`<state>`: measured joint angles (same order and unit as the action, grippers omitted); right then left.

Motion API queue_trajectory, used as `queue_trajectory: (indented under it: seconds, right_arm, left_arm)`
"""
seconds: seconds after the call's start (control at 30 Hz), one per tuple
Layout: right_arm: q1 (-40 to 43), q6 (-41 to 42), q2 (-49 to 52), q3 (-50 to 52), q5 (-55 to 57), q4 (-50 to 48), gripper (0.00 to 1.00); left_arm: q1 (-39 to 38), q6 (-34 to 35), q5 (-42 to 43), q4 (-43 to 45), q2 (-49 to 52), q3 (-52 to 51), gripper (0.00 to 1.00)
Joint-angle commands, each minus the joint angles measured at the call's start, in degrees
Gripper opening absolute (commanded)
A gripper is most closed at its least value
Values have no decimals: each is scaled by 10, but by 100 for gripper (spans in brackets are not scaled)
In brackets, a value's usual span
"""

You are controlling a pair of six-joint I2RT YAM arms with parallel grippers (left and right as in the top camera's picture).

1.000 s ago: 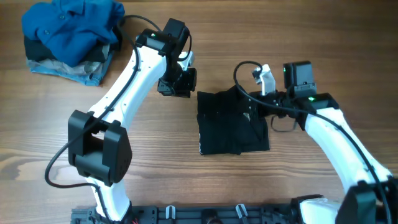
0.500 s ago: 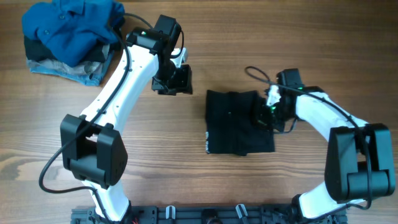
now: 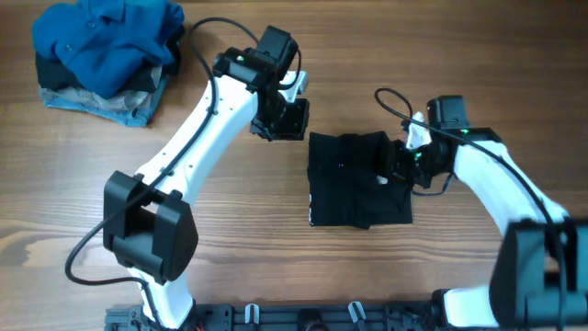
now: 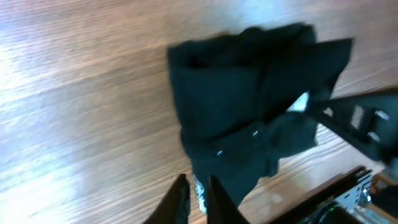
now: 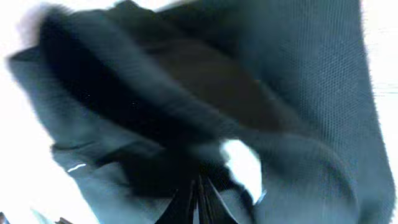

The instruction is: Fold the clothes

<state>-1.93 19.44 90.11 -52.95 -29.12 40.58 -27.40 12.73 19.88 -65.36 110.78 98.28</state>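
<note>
The black T-shirt (image 3: 356, 182) lies on the wooden table (image 3: 230, 276) between the two arms, gathered into a rough square. On the T-shirt's right edge sits the right gripper (image 5: 199, 193). Its jaws are pressed almost together and seem to pinch a ridge of fabric, probably to draw that side over. Just beyond the T-shirt's far-left corner hangs the left gripper (image 4: 196, 190), jaws nearly closed on nothing, likely held clear of the fold. Far left of the T-shirt, well apart, a bright blue shirt (image 3: 106, 35) tops a denim piece (image 3: 101, 108). The right wrist view shows the white label (image 5: 241, 163) beside the fingertips; only the overhead shows the pile.
</note>
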Motion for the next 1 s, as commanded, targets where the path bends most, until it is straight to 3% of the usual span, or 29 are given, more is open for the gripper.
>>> queue_trajectory:
  seconds: [0.0,0.17,0.33,0.5,0.7,0.83,0.97]
  right_arm:
    - [3,31,-73,-18,-3,-18,4]
    - [-5,-14,-77,-17,-5,-91,4]
    - [-5,-45,-8,-17,-5,-149,4]
    - [-5,-50,84,-17,-2,-130,4]
    - [7,90,129,-17,192,-51,4]
    - [14,68,121,-17,212,-45,4]
    - [16,-5,101,-19,131,-43,5]
  left_arm:
    - [-2,20,14,36,-12,-17,4]
    - [-2,32,51,137,-11,-85,4]
    - [-2,55,71,242,-11,-169,5]
    - [-2,65,71,337,-11,-250,7]
    - [-2,77,60,397,-9,-301,25]
    - [0,73,21,407,-8,-301,41]
    - [16,70,48,403,-15,-293,43]
